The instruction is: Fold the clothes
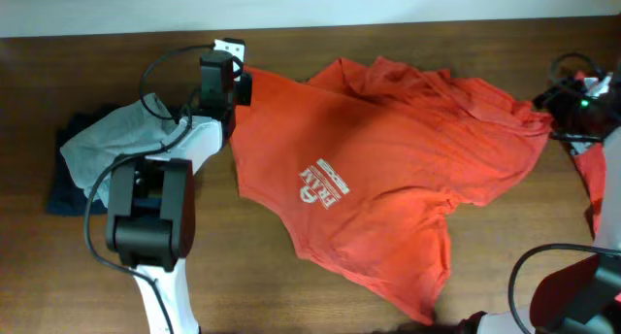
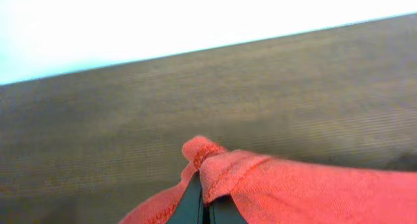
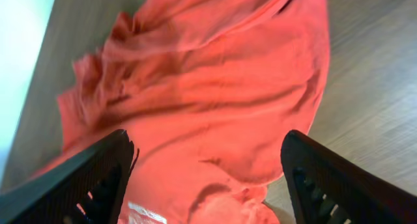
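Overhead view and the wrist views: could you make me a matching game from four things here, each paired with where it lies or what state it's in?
Things:
1. red-orange cotton T-shirt with white print
2. crumpled grey cloth
3. left jaws
4. right jaws

Places or states:
A. open above red fabric
B. spread across the brown wooden table
C. shut on a shirt edge
D. bunched at the left, by a dark blue cloth

Pairs: 1-B, 2-D, 3-C, 4-A.
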Robot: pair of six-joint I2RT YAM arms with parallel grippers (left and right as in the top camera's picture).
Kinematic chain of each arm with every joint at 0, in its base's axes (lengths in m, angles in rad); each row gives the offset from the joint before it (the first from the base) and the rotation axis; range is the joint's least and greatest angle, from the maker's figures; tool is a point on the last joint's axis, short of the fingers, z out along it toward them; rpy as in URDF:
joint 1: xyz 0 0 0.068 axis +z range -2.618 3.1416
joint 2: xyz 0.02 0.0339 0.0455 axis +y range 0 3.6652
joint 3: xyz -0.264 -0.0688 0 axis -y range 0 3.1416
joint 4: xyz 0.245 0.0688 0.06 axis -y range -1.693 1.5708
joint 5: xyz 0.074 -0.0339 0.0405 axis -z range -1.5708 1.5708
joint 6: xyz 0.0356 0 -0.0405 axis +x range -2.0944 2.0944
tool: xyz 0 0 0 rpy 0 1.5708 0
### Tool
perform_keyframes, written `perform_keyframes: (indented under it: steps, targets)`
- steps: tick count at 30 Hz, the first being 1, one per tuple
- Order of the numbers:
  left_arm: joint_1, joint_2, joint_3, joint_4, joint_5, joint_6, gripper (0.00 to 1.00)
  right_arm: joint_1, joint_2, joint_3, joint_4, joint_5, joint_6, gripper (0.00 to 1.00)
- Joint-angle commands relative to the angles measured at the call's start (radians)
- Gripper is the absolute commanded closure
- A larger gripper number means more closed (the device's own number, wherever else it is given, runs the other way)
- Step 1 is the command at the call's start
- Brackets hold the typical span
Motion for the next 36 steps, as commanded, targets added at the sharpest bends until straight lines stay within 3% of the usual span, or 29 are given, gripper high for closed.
perform_keyframes:
  steps: [1,7,9,10,11,12,22,27,31,33,36]
  targets:
    - [0.017,0.100,0.061,0.043,-0.035,0.012,1.00,0.064,-0.006,0.006,-0.013,0.005,-0.027,0.26]
    - [0.063,0.219,0.366,-0.177,-0.018,0.008,1.00,0.125,-0.006,0.006,-0.046,0.024,-0.053,0.26]
    - [0.076,0.225,0.499,-0.303,0.014,0.008,0.96,0.133,-0.006,0.006,-0.063,0.037,-0.053,0.26]
    - [0.077,0.224,0.536,-0.344,0.014,0.008,0.86,0.132,-0.006,0.006,-0.067,0.037,-0.053,0.26]
    - [0.077,0.219,0.627,-0.469,0.012,0.008,0.30,0.132,-0.006,0.006,-0.072,0.037,-0.053,0.26]
    - [0.077,0.215,0.669,-0.534,0.012,0.009,0.01,0.132,-0.006,0.006,-0.076,0.037,-0.053,0.26]
    - [0.046,0.109,0.949,-1.242,0.101,0.006,0.01,0.132,-0.006,0.006,-0.093,0.036,-0.086,0.26]
    - [0.017,0.053,0.951,-1.523,0.186,-0.168,0.01,0.132,-0.006,0.006,-0.114,0.036,-0.087,0.26]
    - [0.001,0.041,0.951,-1.704,0.232,-0.219,0.11,0.132,-0.006,0.006,-0.138,0.033,-0.087,0.26]
    - [-0.008,0.033,0.951,-1.791,0.231,-0.226,0.22,0.132,-0.006,0.006,-0.150,0.028,-0.103,0.26]
    - [-0.024,0.009,0.951,-1.881,0.211,-0.226,0.26,0.132,-0.009,0.006,-0.171,0.025,-0.111,0.25]
